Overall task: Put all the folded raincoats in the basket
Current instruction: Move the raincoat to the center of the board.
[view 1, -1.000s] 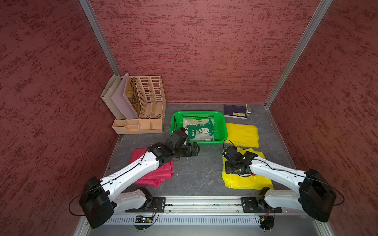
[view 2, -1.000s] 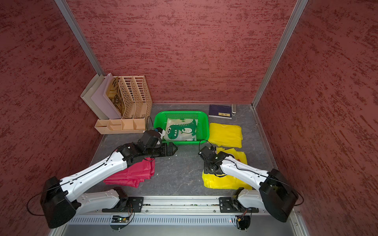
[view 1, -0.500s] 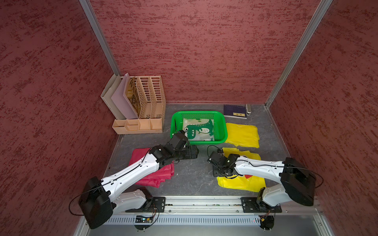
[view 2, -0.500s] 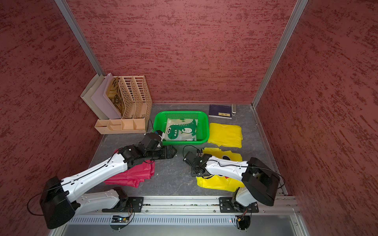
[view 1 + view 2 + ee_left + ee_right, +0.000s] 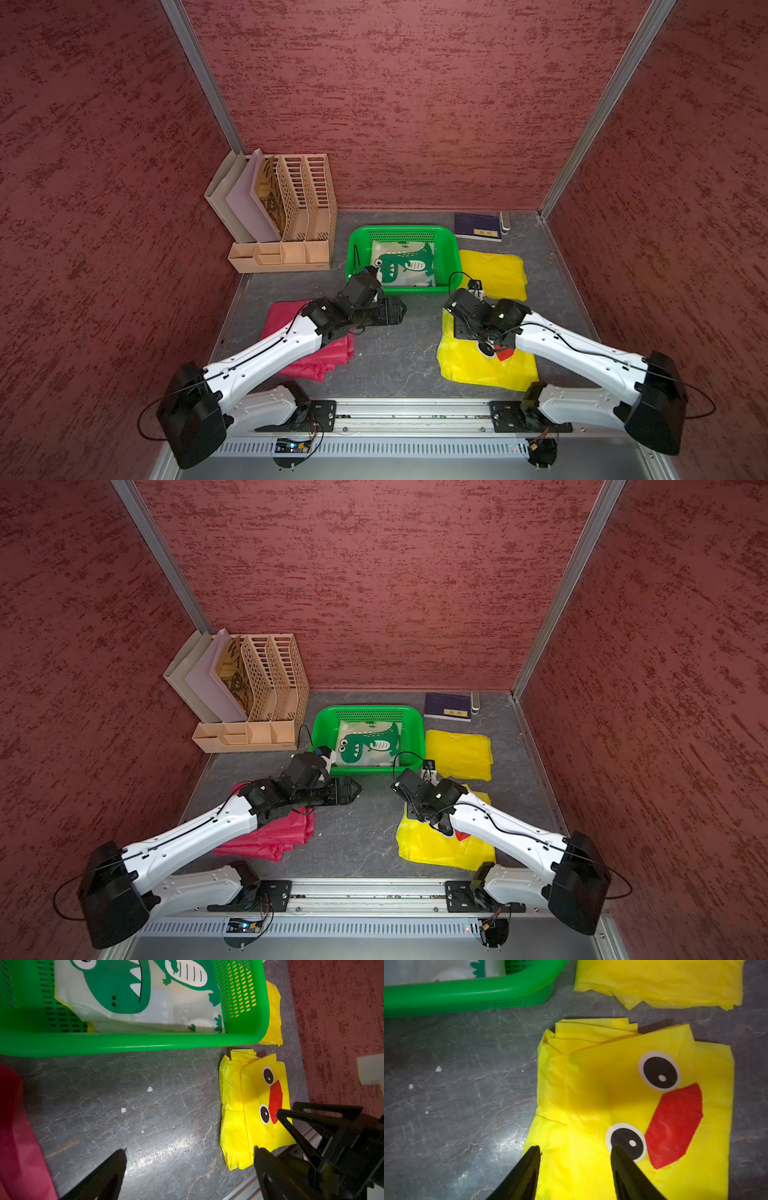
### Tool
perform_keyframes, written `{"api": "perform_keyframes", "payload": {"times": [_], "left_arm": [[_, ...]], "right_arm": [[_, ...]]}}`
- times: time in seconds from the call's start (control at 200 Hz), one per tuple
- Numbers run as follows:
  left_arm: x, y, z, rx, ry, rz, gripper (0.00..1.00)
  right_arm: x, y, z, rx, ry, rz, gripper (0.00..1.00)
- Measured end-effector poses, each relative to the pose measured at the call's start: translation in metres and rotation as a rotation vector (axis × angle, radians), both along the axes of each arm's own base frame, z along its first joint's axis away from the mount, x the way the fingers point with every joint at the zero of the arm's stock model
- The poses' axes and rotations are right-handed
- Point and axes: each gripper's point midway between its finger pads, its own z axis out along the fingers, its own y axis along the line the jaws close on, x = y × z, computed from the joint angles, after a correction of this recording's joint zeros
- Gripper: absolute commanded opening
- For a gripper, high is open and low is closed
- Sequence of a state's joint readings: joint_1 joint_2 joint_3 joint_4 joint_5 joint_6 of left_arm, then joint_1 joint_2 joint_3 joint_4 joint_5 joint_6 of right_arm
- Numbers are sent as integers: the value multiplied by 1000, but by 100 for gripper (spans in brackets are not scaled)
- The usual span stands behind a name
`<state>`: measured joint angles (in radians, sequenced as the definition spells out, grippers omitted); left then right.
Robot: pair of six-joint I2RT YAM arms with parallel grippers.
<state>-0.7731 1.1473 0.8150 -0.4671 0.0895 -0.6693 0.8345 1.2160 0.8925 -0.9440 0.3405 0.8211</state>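
My left tool [image 5: 190,1150] is spread wide and holds nothing. It hangs over the bare grey table [image 5: 104,1095], just in front of the green basket [image 5: 145,1043]. A folded dinosaur raincoat [image 5: 124,991] lies flat inside the basket. My right tool [image 5: 576,1150] is about half open over one edge of the folded duck raincoat [image 5: 612,1084], which lies on the table near the basket's corner — I cannot tell if my tips touch it. A plain yellow raincoat [image 5: 664,980] lies beside the basket. A red raincoat [image 5: 320,361] lies under my left arm.
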Motion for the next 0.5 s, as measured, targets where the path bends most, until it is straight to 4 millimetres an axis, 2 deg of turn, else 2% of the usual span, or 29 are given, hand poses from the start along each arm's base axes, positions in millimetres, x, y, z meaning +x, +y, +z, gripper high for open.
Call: {"api": "perform_keyframes", "payload": {"times": [0.12, 0.18, 0.501], "left_arm": [[-6, -9, -1, -17, 1, -33, 100], [-7, -12, -2, -18, 4, -39, 100], [-12, -20, -3, -28, -8, -64, 100]], "right_arm": [[6, -13, -17, -29, 18, -27, 58], [8, -13, -26, -31, 30, -24, 58], [13, 16, -69, 36, 115, 37, 58]]}}
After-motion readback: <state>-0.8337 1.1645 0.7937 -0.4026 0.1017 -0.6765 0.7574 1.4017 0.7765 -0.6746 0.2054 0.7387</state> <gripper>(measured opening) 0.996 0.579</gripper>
